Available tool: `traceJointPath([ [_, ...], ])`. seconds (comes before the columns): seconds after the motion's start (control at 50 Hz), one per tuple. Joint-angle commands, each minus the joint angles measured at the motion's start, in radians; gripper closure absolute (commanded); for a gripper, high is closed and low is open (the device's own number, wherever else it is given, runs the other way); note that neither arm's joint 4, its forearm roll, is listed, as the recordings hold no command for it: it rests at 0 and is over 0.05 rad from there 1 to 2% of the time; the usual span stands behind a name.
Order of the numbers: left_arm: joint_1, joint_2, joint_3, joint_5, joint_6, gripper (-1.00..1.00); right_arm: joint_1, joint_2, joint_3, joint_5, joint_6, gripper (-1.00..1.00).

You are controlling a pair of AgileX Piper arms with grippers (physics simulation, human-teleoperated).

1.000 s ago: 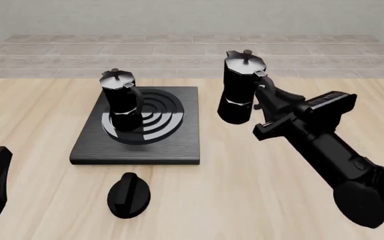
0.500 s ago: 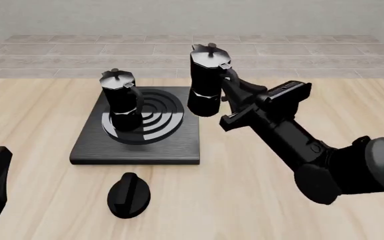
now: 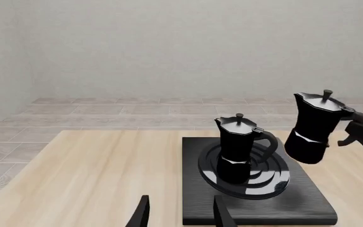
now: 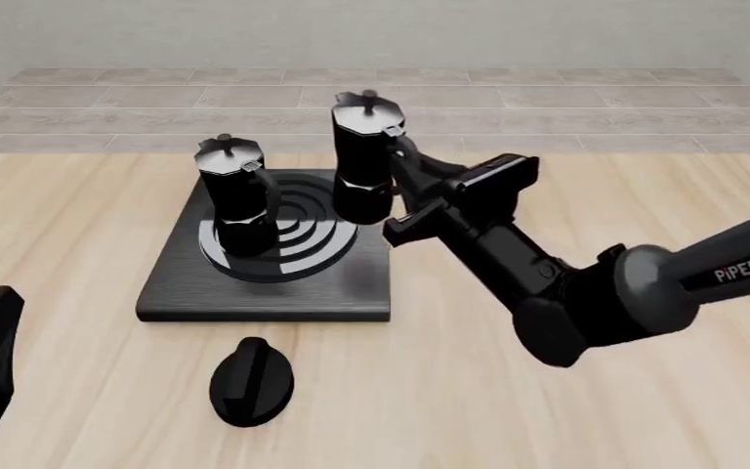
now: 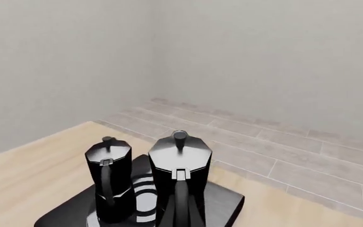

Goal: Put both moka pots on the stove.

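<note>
One moka pot [image 4: 235,195] stands upright on the left part of the burner rings of the stove [image 4: 187,283]. The second moka pot [image 4: 364,156] hangs in the air, slightly tilted, over the stove's far right part. My right gripper [image 4: 404,176] is shut on its handle. The left wrist view shows the standing pot [image 3: 238,149], the lifted pot [image 3: 314,127] and the stove [image 3: 295,205]. In the right wrist view the held pot [image 5: 180,175] is beside the standing pot [image 5: 109,179]. My left gripper [image 3: 181,215] is open and holds nothing, near the table's front left corner.
A low round black knob [image 4: 251,381] with a ridge lies on the wooden table [image 4: 75,215] in front of the stove. The right arm [image 4: 584,293] stretches across the table's right half. A tiled floor and plain wall lie beyond.
My right gripper has carried the second moka pot leftward, from right of the stove to above its far right part. The other pot and the left arm have not moved.
</note>
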Motion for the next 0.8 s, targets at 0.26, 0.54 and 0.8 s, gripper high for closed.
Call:
traceJointPath([
  [0.26, 0.0, 0.0, 0.0, 0.0, 0.0, -1.0, 0.016, 0.089, -0.148, 0.012, 0.003, 1.0],
  [0.54, 0.0, 0.0, 0.0, 0.0, 0.0, -1.0, 0.02, 0.124, -0.189, 0.032, 0.015, 1.0],
  [0.8, 0.0, 0.0, 0.0, 0.0, 0.0, -1.0, 0.022, 0.142, -0.208, 0.048, 0.017, 1.0],
])
